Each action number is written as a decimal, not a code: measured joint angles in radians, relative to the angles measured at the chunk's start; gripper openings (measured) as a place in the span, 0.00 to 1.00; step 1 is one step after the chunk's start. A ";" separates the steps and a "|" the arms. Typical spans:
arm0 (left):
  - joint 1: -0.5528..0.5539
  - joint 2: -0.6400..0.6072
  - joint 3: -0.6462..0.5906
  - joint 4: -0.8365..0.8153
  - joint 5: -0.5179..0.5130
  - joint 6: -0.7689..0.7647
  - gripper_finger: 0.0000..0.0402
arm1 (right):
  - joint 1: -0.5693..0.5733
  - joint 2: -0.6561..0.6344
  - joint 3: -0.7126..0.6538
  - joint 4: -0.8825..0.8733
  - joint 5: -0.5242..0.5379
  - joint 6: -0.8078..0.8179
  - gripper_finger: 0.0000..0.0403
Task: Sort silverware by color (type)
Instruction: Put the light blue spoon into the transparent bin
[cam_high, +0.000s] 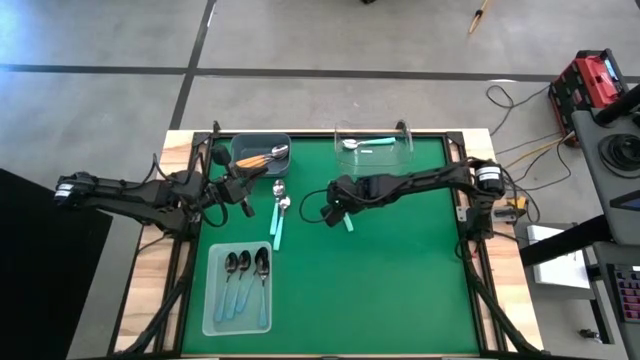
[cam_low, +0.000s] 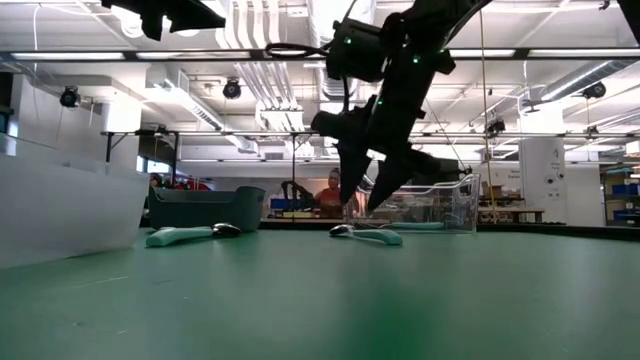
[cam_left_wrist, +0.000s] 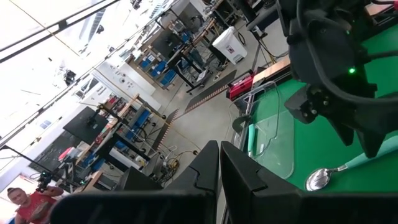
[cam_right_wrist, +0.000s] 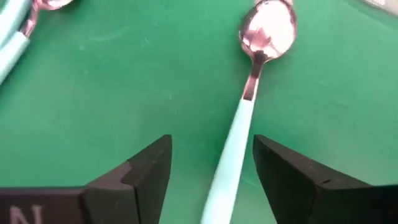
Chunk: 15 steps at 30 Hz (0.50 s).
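The right gripper (cam_right_wrist: 211, 171) is partly open, just above a teal-handled spoon (cam_right_wrist: 249, 118) that lies flat on the green mat (cam_high: 400, 270) near the middle. The spoon's handle runs between the fingers. The left gripper (cam_high: 243, 200) is closed, near the dark bin (cam_high: 238, 142).

One spoon (cam_high: 348, 222) lies mid-mat. Two spoons (cam_high: 279, 208) lie left of it. Four spoons (cam_high: 246, 270) sit in the front-left tray (cam_high: 212, 318).
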 joint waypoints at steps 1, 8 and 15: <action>0.000 0.000 0.000 0.000 0.000 0.000 0.00 | 0.000 0.004 0.000 0.002 0.000 0.000 0.54; 0.000 0.003 0.000 0.006 0.000 0.000 0.00 | 0.004 0.068 0.000 0.019 -0.002 0.005 0.53; 0.000 0.005 0.000 0.005 0.000 0.004 0.00 | 0.004 0.109 0.001 0.013 0.010 0.005 0.53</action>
